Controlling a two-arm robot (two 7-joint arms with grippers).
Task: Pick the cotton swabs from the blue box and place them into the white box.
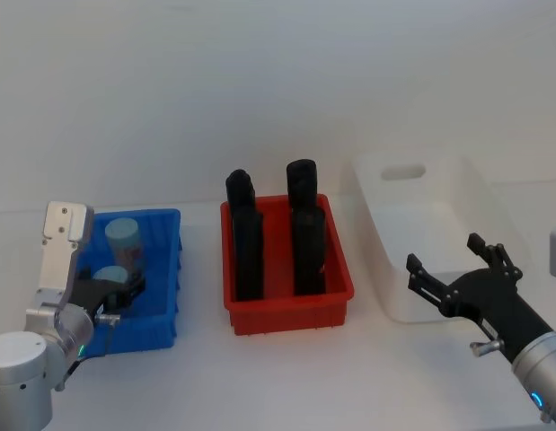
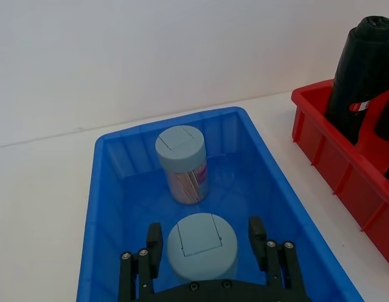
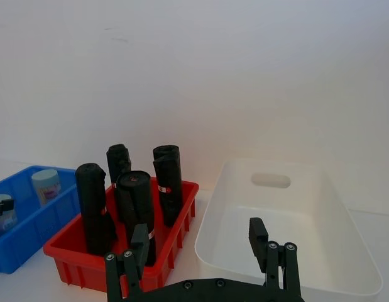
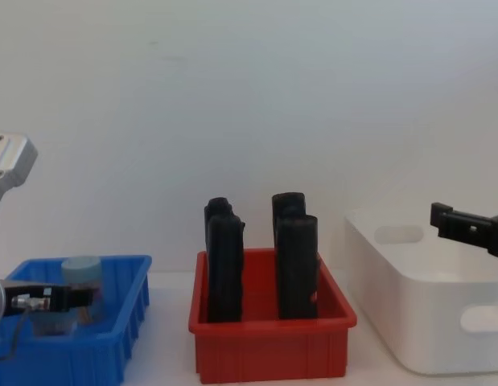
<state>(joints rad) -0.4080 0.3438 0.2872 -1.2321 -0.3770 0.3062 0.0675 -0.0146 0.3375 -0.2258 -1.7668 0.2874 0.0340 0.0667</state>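
so, your left gripper [image 1: 116,289] is down inside the blue box [image 1: 166,269], reaching in from the near end, with the arm low at the left side of the table [image 1: 286,377]. its jaws are spread and sit on either side of the near cotton swabs jar [image 2: 202,248]. the left wrist view shows a thin gap on each side, so the jar is bracketed but not gripped. your right gripper [image 1: 444,253] hangs in the air over the near end of the white box [image 1: 394,287], with its jaws wide apart and nothing between them.

the near cotton swabs jar stands upright on the floor of the blue box, its pale blue lid facing up. the far cotton swabs jar [image 2: 181,160] stands just behind it, toward the back wall of the box and apart from it. it has the same pale blue lid, and a pink-striped label shows on its side.

between the blue box and the white box stands a red bin [image 1: 286,310], close beside each. it holds four black rolls [image 1: 246,242] set on end, which rise well above its rim. the white box is the farthest right, with an oval handle cutout in its far wall.
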